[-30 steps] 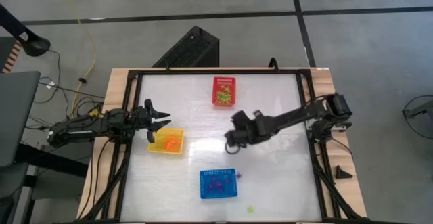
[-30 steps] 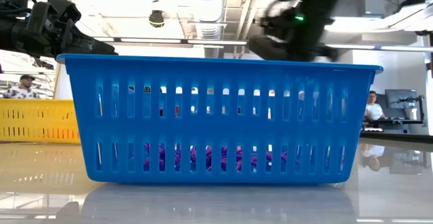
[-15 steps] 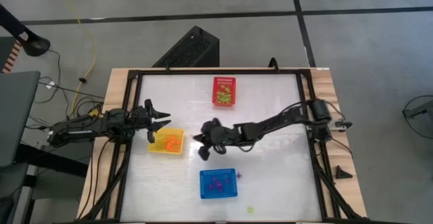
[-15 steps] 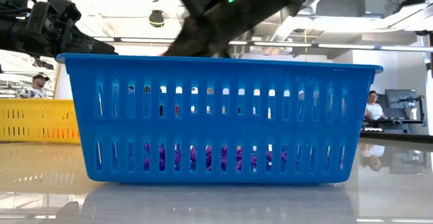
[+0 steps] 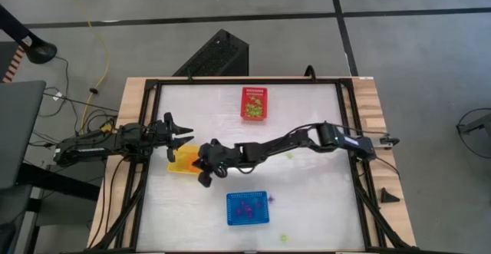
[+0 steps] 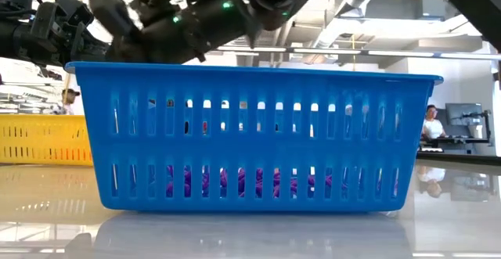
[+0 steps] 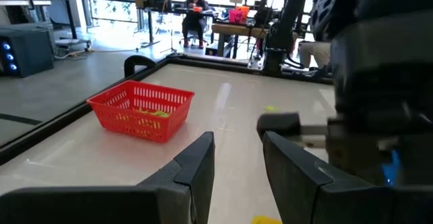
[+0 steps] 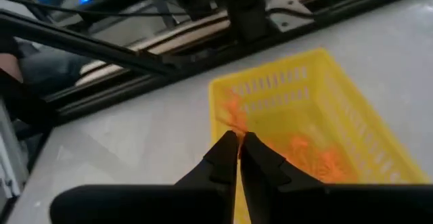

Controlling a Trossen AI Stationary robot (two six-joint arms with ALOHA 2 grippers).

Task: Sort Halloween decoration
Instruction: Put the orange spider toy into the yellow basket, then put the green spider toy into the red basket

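The right hand (image 5: pixel 204 166) is hovering over the yellow perforated plastic basket (image 8: pixel 318 122), fingers nearly clenched, an orange trinket at their tips. The right wrist view is showing the orange plastic trinkets (image 8: pixel 308 153) inside. The left hand (image 5: pixel 182 137) is waiting released just left of that basket.

No readable text, labels, brand marks or numbers anywhere in view. Baskets plain, no print visible. Arms dark, no legible markings. Background desks and screens too far off to read.
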